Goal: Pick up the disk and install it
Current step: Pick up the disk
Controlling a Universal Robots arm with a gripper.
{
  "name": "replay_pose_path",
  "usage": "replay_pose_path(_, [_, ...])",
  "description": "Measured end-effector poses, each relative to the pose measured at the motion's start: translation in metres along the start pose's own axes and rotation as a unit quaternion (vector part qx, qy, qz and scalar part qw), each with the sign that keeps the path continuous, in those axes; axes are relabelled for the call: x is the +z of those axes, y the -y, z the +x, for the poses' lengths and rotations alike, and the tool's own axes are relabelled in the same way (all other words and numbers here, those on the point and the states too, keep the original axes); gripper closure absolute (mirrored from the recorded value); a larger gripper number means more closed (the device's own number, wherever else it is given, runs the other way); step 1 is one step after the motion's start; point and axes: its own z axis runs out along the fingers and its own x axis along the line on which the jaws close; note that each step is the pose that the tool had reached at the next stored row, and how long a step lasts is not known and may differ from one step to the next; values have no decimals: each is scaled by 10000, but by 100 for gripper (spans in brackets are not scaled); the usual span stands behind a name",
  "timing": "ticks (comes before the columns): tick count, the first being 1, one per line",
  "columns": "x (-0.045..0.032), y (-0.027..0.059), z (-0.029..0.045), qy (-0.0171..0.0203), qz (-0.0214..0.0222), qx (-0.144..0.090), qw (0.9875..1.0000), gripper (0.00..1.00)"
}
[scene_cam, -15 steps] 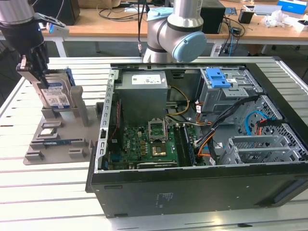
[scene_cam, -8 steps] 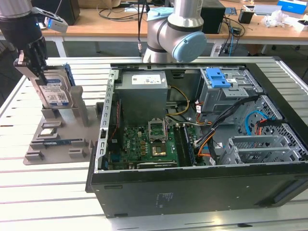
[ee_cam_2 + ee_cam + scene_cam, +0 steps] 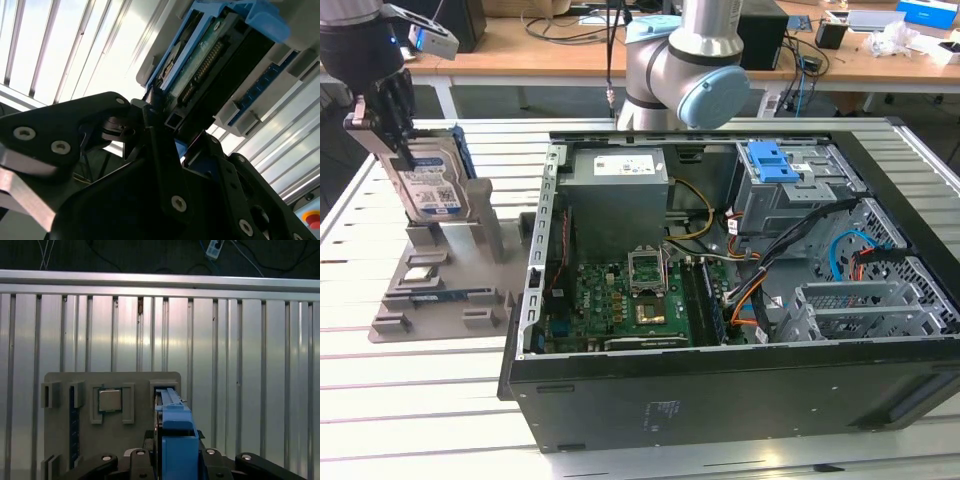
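Black pincer (image 3: 398,148) was closed on the top edge of the flat silver-metal hard drive in blue plastic bracket (image 3: 432,190). Drive stood on edge directly below the pincer, long axis vertical, at the grey slotted stand (image 3: 430,300) on the slatted metal table (image 3: 380,400). Open black computer case (image 3: 720,400) lay toward the exterior view's right.

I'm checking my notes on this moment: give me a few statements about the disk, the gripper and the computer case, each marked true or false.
1. The disk stands on edge at the grey holder, outside the computer case. True.
2. The gripper is reaching into the computer case. False: it is closed on the top of the disk, to the exterior view's left of the case.
3. The computer case lies open with its circuit board showing. True.
4. The small silver chip is in the gripper. False: it lies in a recess of the grey holder, beside the disk.
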Motion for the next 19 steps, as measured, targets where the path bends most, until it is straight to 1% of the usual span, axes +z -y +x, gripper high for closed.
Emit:
replay_pose_path(5, [-72,-3,-2,0,0,0,10000,63])
replay_pose_path(13, [-163,-6,-6,0,0,0,10000,63])
replay_pose_path(19, [-253,-10,-10,0,0,0,10000,63])
